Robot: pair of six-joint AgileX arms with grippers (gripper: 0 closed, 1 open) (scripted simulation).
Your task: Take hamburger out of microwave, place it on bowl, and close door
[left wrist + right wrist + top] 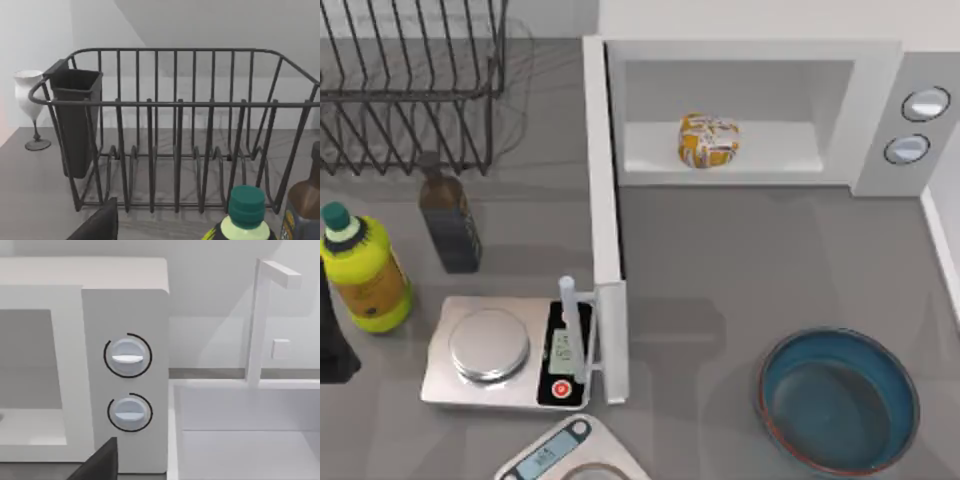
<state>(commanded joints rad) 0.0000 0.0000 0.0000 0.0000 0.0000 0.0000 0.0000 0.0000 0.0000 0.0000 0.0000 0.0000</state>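
Left tool and right tool: dark corner each in own wrist view, aperture cannot be told; both look parked. Door swung fully open, so cavity reachable. Hamburger sits on microwave floor, untouched. Bowl on tabletop ahead, ready to receive.

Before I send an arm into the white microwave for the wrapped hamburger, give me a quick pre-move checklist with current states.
1. White microwave door swung fully open: ok.
2. White-and-orange wrapped hamburger sitting on the floor of the white boxy microwave: ok.
3. Cavity free of other items: ok.
4. Teal-blue bowl with reddish rim empty and upright: ok.
5. Grey table between cavity and bowl unobstructed: ok.
6. Gripper fingers open: cannot tell.
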